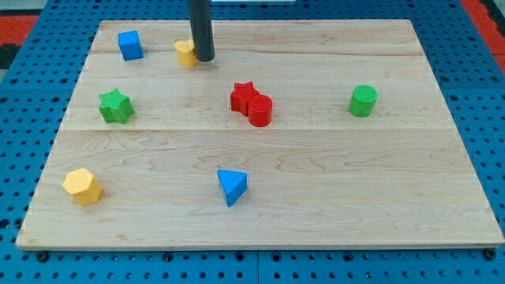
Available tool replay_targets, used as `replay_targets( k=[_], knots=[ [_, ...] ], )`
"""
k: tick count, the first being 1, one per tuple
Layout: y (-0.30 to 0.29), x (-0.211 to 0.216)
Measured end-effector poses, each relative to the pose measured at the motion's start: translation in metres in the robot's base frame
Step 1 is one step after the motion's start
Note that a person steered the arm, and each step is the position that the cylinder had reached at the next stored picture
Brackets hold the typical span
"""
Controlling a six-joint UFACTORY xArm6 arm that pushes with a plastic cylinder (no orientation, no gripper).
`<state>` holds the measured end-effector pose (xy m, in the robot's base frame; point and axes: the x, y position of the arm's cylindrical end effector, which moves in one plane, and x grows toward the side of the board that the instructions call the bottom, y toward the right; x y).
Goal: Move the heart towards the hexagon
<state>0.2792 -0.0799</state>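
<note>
Right now my tip (pixel 204 59) sits touching the yellow heart (pixel 185 53) on its right, near the view's top; being a bare rod, it only presses. The yellow hexagon (pixel 82 186) waits well apart at bottom left, so pushing from above would suit better

The wooden board (pixel 316 197) is pale, with light grain lines. Under it lies a blue pegboard (pixel 481 95) with dark holes. The blocks are: a blue cube (pixel 130 45), a yellow heart (pixel 185 54), a green star (pixel 115 106), a red star (pixel 243 95), a red cylinder (pixel 260 110), a green cylinder (pixel 364 101), a yellow hexagon (pixel 82 187) and a blue triangle (pixel 232 186). The rod (pixel 201 28) is dark grey.
</note>
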Motion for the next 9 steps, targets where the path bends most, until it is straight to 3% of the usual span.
replay_targets(
  k=[3, 4, 7, 9],
  knots=[
    [-0.008, -0.037],
    [-0.048, -0.01],
    [-0.054, 0.11],
    [-0.082, 0.089]
  ],
)
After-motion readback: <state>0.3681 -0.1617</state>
